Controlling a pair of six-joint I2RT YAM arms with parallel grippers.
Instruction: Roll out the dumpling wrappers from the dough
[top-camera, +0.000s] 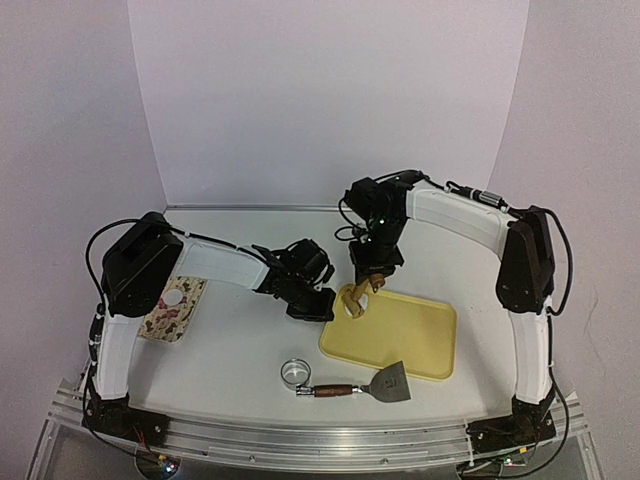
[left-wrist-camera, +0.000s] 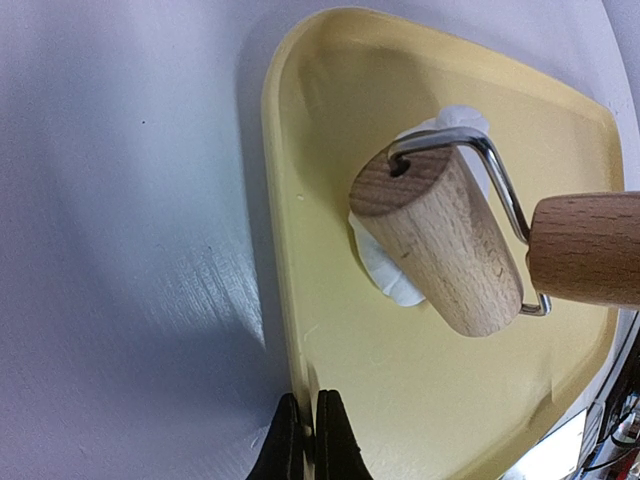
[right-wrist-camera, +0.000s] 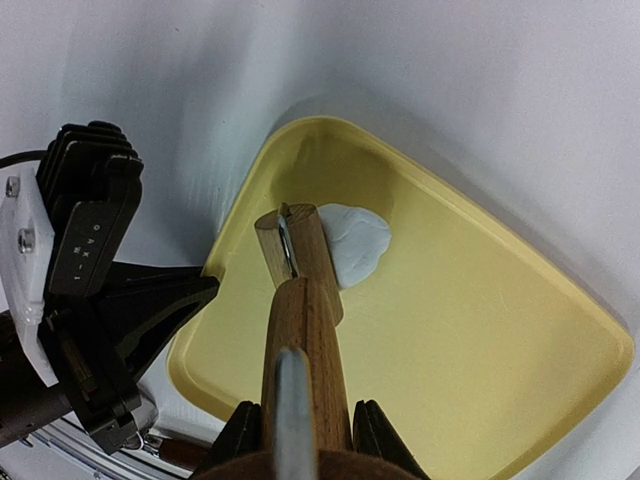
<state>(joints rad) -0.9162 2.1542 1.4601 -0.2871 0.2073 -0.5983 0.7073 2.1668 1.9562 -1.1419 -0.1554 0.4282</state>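
Observation:
A lump of white dough (right-wrist-camera: 358, 240), partly flattened, lies in the left part of the yellow tray (top-camera: 420, 340). A wooden roller (left-wrist-camera: 440, 245) with a wire frame rests on the dough and covers its middle. My right gripper (right-wrist-camera: 303, 410) is shut on the roller's wooden handle (right-wrist-camera: 305, 330) and stands above the tray's left end (top-camera: 368, 268). My left gripper (left-wrist-camera: 308, 398) is shut on the tray's left rim (left-wrist-camera: 285, 330), one jaw inside the rim and one outside. One dumpling wrapper is in view, on the patterned card at the far left.
A small shiny metal ring (top-camera: 295, 373) lies on the white table in front of the tray. Beside it is a scraper (top-camera: 375, 385) with a wooden handle. A patterned card (top-camera: 172, 308) lies at the far left by the left arm.

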